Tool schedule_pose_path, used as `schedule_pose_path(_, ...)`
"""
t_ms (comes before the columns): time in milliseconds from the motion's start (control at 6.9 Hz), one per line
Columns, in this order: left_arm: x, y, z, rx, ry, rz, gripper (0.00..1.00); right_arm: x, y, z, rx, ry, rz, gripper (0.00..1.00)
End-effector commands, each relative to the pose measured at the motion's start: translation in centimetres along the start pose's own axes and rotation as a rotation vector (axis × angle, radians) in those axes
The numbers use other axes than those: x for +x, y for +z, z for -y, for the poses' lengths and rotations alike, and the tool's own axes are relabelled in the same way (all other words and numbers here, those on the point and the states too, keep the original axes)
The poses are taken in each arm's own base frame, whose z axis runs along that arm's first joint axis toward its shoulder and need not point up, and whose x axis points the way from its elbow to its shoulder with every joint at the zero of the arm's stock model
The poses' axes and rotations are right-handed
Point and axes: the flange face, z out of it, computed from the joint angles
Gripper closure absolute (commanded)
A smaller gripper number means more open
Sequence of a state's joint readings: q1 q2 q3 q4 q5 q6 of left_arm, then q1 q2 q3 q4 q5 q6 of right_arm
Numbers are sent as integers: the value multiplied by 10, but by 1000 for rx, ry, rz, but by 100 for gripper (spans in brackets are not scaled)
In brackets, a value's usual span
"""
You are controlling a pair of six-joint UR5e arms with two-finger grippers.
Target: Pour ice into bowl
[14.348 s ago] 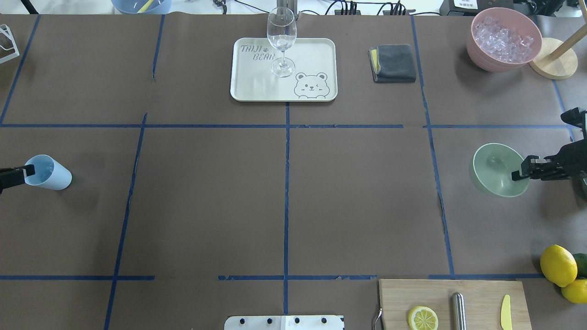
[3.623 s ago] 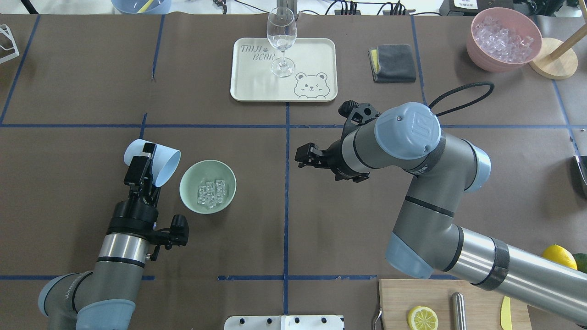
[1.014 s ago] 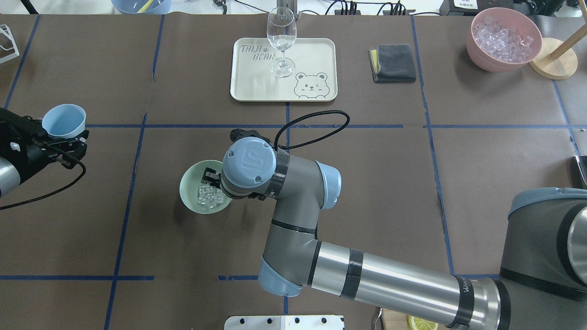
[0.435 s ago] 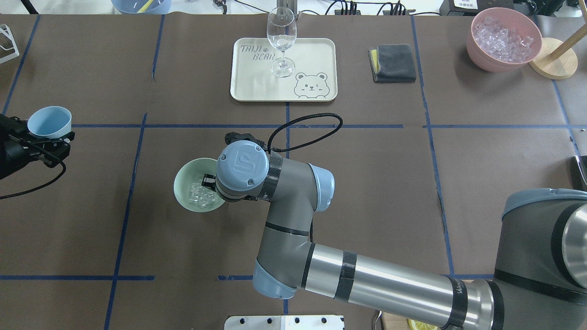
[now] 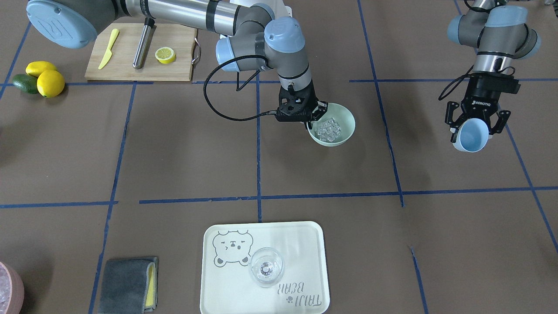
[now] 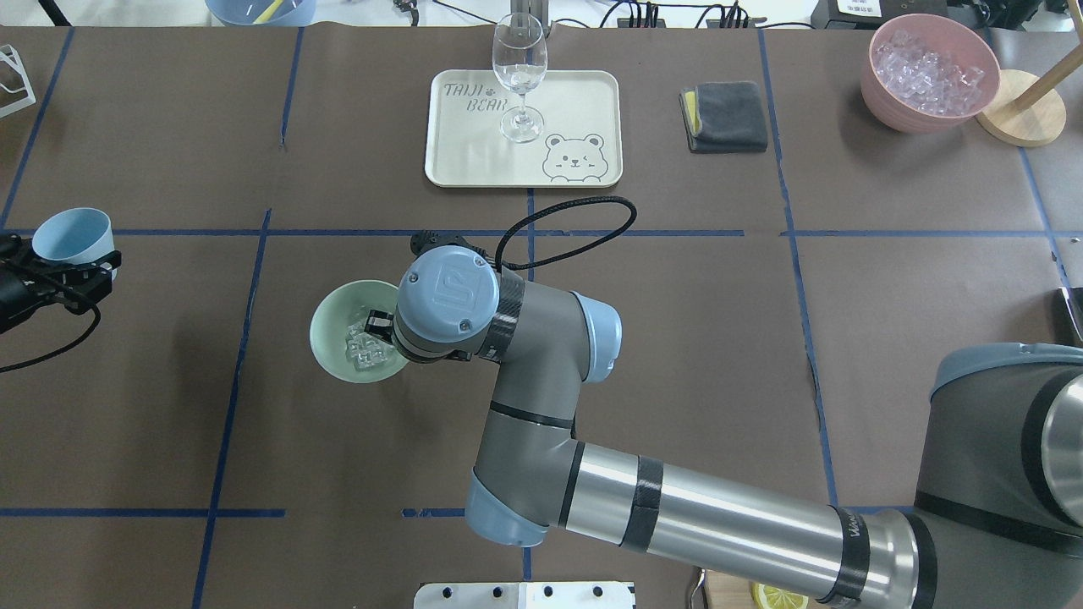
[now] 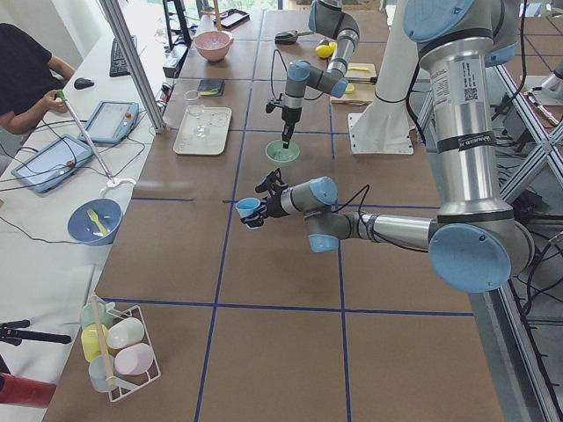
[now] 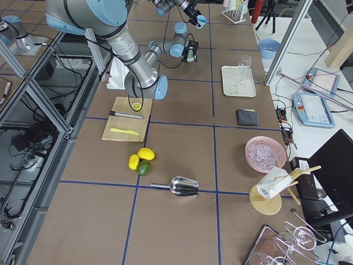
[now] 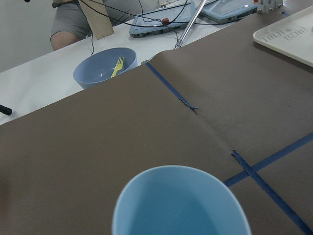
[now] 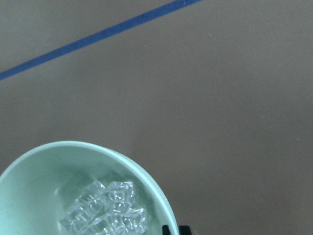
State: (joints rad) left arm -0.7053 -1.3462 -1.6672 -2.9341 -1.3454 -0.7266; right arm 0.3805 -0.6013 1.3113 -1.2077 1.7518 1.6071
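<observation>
Pour looking done: clear ice cubes [image 5: 328, 129] sitting in round sage-green bowl [image 5: 345, 115]. My right claw [image 5: 314, 119] clamping rim; left claw [image 5: 473, 130] clamping empty blue cup [image 5: 470, 139].

The bowl [image 6: 326, 326], at first empty and far to the right of the tray [image 6: 592, 85], now sits to the tray's left with the ice [image 6: 360, 353] in it. In the last second the right gripper [image 5: 314, 118], clamped on its rim, has shifted it further left. The left gripper [image 5: 475, 126] has carried the cup [image 6: 72, 235], earlier tipped beside the bowl, upright and farther from the tray.
</observation>
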Motion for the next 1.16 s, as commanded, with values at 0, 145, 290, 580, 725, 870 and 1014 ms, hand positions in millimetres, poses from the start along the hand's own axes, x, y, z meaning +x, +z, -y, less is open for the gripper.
schedule_pose_path(0, -30, -29, -18, 93, -131, 19, 100, 23, -57, 25, -1, 21, 25, 100)
schedule_pose_path(145, -22, -28, -24, 95, -177, 12, 100, 50, -94, 27, 13, 18, 66, 100)
schedule_pose_path(290, 0, -26, -39, 143, -231, 36, 100, 80, -121, 34, 26, 26, 70, 100)
schedule_pose_path(580, 36, -24, -88, 211, -300, 84, 100, 139, -142, 48, 55, 50, 32, 100)
schedule_pose_path(725, 38, -23, -98, 244, -280, 114, 100, 164, -154, 56, 81, 59, 26, 100)
schedule_pose_path(870, 38, -17, -106, 250, -270, 127, 100, 191, -164, 62, 94, 71, 11, 100)
schedule_pose_path(1014, 49, -5, -108, 268, -275, 129, 100, 218, -174, 71, 109, 71, -9, 100)
